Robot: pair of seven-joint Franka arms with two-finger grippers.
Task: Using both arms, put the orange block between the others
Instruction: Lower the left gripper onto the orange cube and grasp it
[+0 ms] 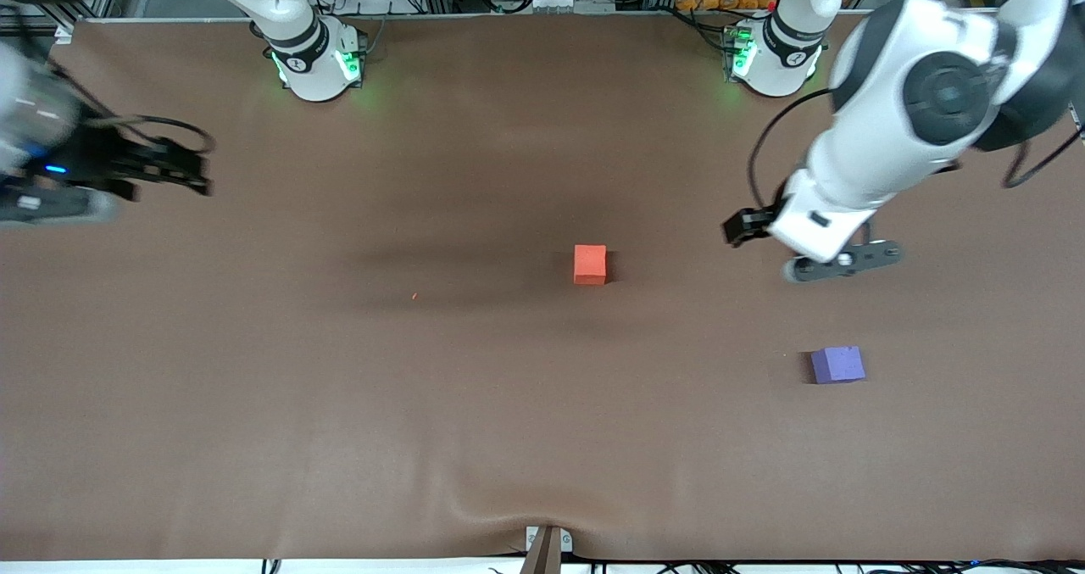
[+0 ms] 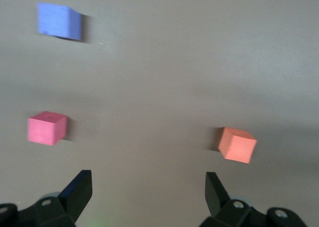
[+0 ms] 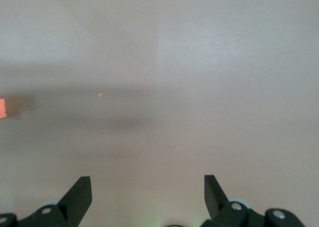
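Orange block (image 1: 590, 264) sits beside my left gripper (image 2: 148, 194), well apart from the pink cube (image 2: 46, 127) and purple cube (image 1: 837, 364); both grippers, including the right gripper (image 3: 147, 194), gape wide, holding nothing.

The pinkish-red cube (image 2: 47, 127) is hidden under the left arm (image 1: 898, 125) in the front view; the orange block (image 3: 2, 108) is cut off, seemingly, in the right wrist view.

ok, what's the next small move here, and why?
Probably bring the left gripper down over the orange block: its jaws are open and empty, the block sits loose on the table, away from the pink block and purple block. The right gripper is moving.
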